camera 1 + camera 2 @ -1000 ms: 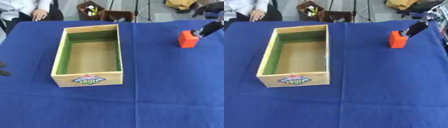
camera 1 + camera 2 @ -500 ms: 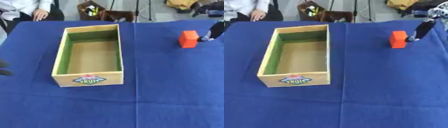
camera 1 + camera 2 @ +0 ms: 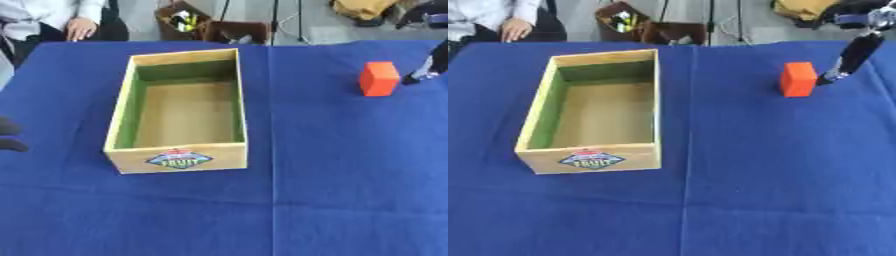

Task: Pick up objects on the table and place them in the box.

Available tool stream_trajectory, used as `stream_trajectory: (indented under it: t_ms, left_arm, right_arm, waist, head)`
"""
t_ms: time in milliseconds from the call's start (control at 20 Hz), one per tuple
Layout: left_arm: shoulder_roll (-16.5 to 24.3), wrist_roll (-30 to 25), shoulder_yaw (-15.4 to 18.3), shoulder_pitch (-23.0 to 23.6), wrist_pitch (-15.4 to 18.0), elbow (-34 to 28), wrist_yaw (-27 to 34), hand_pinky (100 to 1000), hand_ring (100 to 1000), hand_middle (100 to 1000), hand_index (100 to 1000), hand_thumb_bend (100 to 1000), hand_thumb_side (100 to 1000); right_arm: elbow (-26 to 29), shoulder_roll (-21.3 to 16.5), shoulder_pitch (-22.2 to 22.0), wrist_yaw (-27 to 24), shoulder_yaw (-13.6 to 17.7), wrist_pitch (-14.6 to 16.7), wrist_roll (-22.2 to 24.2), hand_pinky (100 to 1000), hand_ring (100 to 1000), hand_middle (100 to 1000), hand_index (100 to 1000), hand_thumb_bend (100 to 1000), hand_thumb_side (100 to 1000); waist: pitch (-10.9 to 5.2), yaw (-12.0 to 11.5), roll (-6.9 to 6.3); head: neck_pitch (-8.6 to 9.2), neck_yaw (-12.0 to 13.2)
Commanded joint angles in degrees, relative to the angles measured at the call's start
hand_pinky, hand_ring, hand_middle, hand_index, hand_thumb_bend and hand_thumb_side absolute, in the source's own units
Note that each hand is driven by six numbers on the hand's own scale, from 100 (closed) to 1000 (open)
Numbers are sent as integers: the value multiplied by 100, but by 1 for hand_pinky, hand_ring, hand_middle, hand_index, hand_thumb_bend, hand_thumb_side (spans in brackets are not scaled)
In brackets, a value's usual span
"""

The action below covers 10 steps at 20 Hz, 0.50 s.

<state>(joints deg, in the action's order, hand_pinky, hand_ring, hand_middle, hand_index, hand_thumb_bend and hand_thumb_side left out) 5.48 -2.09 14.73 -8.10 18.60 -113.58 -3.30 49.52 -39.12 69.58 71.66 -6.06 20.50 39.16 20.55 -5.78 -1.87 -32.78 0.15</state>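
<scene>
Now your right hand (image 3: 852, 56) points straight fingers (image 3: 833, 76) at a slant just beside the orange block (image 3: 798, 79), right of the wooden box (image 3: 588, 158).

The table (image 3: 350, 190) is being viewed from above by both head eyes, facing its far edge. Box (image 3: 592, 112), block (image 3: 799, 79) and right hand (image 3: 852, 56) beside it are being shared.
</scene>
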Motion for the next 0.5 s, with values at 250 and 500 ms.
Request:
stream_trajectory:
  t_ms: [250, 500]
  left_arm:
    - [29, -48, -15, -31, 3, -101, -30, 503, 635, 608, 872, 344, 783]
    - [4, -72, -16, -40, 1, -101, -30, 505, 636, 608, 872, 343, 783]
  right_arm:
    - [-218, 50, 133, 89, -21, 146, -207, 903, 952, 996, 1000, 588, 394]
    - [-320, 170, 142, 8, -49, 157, -188, 902, 948, 983, 1000, 549, 371]
  waist:
    - [-74, -32, -10]
    - [-39, -72, -15]
  head:
    - [87, -46]
    - [103, -70]
